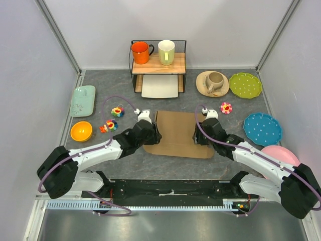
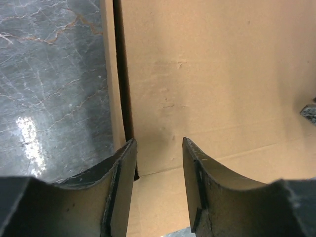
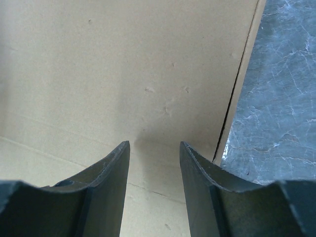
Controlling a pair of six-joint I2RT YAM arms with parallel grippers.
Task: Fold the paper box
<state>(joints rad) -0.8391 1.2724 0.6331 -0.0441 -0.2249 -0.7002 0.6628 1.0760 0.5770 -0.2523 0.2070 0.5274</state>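
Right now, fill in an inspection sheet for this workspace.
Surface: grey marbled tabletop.
Job's things: paper box, brown cardboard, centre, between both arms.
Clutter: wire rack holding orange mug and yellow mug; white tray beneath; cup on saucer; green plate; blue plate; pink plate; mint dish; orange bowl; flower toys.
Fingers: left fingers apart, empty, at box's left edge; right fingers apart, empty, at its right edge.
Cables: purple cables loop along each arm.
Surroundings: white walls.
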